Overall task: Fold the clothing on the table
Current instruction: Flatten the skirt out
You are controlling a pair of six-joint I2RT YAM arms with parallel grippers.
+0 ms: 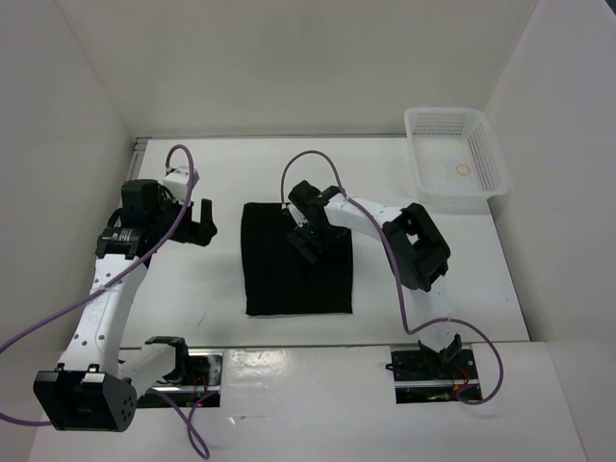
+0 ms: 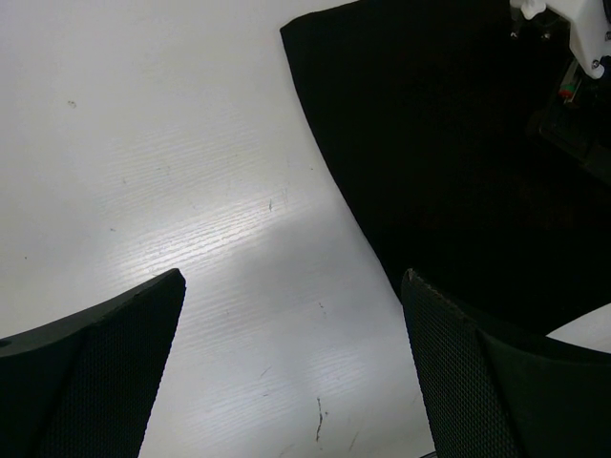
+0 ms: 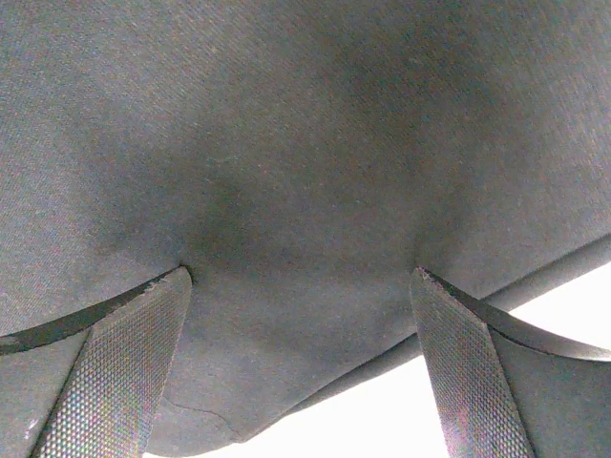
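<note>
The clothing (image 1: 289, 279) lies flat in the middle of the table (image 1: 212, 279), a matte black, roughly square piece with straight edges. We see bare white surface on every side of it, most on the right. The right gripper (image 1: 310, 236) sits over its far right part, jaws spread wide, gripping nothing. Its wrist view shows us a fine weave, a soft dimple and a hem that the top view misses. The left gripper (image 1: 197, 223) hangs over bare table just left of the clothing, also wide open. A white mesh basket (image 1: 457, 159) stands well apart, far right.
</note>
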